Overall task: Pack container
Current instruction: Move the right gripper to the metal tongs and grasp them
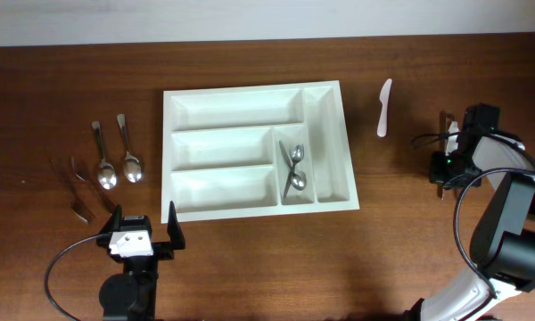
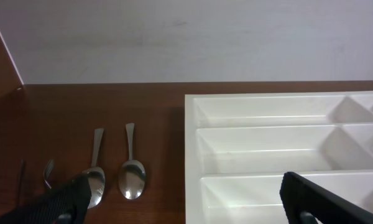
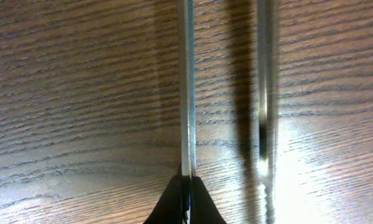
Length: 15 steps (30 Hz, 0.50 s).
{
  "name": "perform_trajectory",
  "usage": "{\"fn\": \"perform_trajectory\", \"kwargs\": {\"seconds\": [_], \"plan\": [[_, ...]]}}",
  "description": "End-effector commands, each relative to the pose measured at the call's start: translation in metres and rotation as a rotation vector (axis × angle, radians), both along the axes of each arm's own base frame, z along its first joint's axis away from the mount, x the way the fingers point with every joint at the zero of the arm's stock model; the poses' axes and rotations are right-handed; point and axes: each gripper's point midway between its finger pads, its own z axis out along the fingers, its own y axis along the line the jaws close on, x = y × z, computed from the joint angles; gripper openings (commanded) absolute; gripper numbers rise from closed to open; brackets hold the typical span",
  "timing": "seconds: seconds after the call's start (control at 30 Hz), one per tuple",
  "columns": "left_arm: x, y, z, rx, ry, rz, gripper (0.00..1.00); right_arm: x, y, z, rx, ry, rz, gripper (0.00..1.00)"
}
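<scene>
Container (image 1: 254, 147) lay flat at mid-counter, long side running left to right, with one tool off each side.

Right tool (image 1: 444, 168): well to the right of the container, low over the counter (image 1: 250, 267). In the wrist view its fingertips (image 3: 174, 202) were pinched together on the edge of a thin metal utensil (image 3: 185, 93). The utensil ran straight away from the tool, across the wood grain. A second, blurred metal strip (image 3: 264, 93) ran parallel just beside the utensil. Could not tell what it was.

Left tool (image 1: 144, 218): just off the container's near-left corner, aimed toward the far side. Its fingers (image 2: 65, 202) were spread wide with nothing between them. The wrist view showed the container's left end and three long compartments ahead.

Right of the container: white plastic knife (image 1: 384, 107) flat on the counter, near the far-right corner, between the container and the right tool and touching neither.

Inside the container: crossed spoons (image 1: 292, 168), a pair, in the short narrow upright compartment, second from the right edge.

Left of the container: two loose spoons (image 1: 118, 159) side by side, handles toward the far side, bowls toward the near side, not touching each other. Farther left of the container: some darker cutlery (image 1: 73, 185), too small to identify.
</scene>
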Motion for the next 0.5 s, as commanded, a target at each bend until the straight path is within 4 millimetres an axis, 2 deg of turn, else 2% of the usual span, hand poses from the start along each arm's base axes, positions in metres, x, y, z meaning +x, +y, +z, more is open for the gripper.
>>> {"fn": "perform_trajectory", "kwargs": {"seconds": [0.0,0.17,0.3,0.43,0.47], "plan": [[0.000,0.000,-0.002,0.019,0.000,-0.001,0.99,-0.011,0.003,-0.009,0.002,0.035,-0.010,0.04],[0.000,0.000,-0.002,0.019,0.000,-0.001,0.99,-0.008,0.002,0.001,0.002,0.028,-0.029,0.04],[0.000,0.000,-0.002,0.019,0.001,-0.001,0.99,0.013,-0.001,0.040,-0.002,-0.042,-0.023,0.04],[0.000,0.000,-0.002,0.019,0.001,-0.001,0.99,0.032,0.010,0.080,0.027,-0.128,0.009,0.04],[0.000,0.000,-0.002,0.019,0.001,-0.001,0.99,0.038,0.017,0.096,0.019,-0.159,0.031,0.04]]}}
